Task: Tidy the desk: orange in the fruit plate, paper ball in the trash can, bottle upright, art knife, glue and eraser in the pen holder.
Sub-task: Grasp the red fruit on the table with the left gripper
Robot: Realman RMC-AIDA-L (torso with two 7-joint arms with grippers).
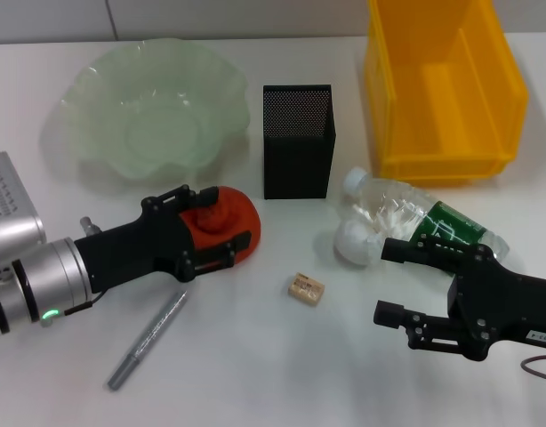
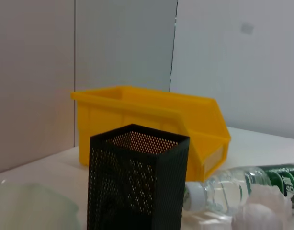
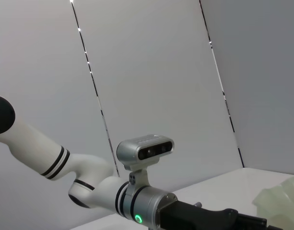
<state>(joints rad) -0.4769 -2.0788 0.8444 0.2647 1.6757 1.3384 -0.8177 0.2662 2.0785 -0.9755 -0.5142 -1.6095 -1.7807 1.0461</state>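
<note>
The left gripper (image 1: 221,227) is open around the orange (image 1: 230,222) on the counter (image 1: 255,356), seemingly about to grip it for the plate (image 1: 153,107); the right gripper (image 1: 396,283) is idling open, holding nothing.

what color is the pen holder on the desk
Black perforated mesh; the pen holder shows best in the left wrist view.

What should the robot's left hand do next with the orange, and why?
Probably close on it. The left gripper is still open around the orange, which still sits on the table, and the green fruit plate is behind it, empty.
</note>
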